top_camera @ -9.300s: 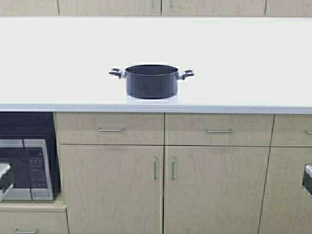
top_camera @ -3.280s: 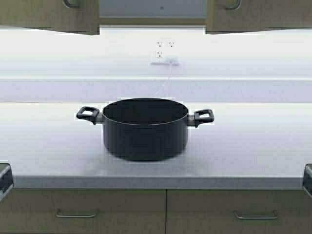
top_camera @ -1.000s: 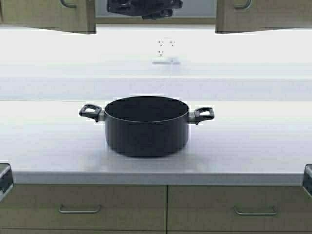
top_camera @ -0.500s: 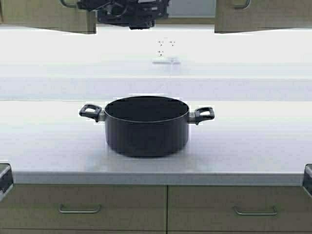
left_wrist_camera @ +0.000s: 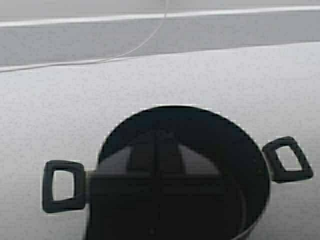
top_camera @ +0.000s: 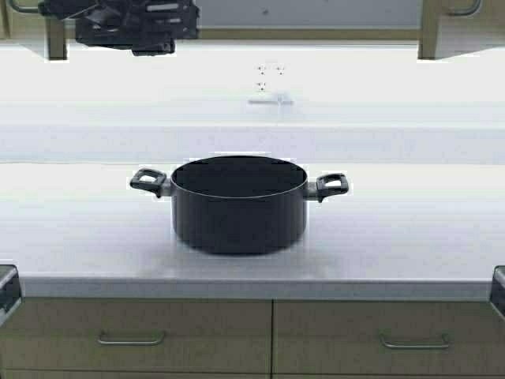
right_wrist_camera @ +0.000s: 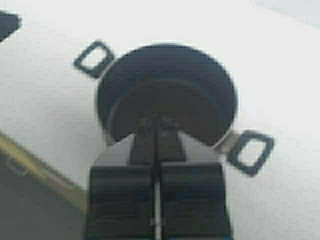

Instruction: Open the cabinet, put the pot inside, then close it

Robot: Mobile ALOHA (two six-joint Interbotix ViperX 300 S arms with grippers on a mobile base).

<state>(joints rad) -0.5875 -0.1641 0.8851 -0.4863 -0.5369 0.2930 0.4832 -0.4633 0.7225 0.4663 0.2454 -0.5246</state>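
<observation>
Pot (top_camera: 239, 207) on counter (top_camera: 410, 229), left gripper (top_camera: 126, 24) apparently by cabinet door (top_camera: 51, 28)

Cabinet (top_camera: 237, 12) mouth open above pot (top_camera: 239, 204); apparently unobstructed.

Your right gripper (right_wrist_camera: 157, 131) points toward the black pot (right_wrist_camera: 166, 95), its two fingers (right_wrist_camera: 144, 145) pressed together with only a thin seam between them. The pot sits empty on the white countertop (right_wrist_camera: 45, 110), a loop handle (right_wrist_camera: 93, 59) jutting out at either side, near the counter's front edge.
</observation>
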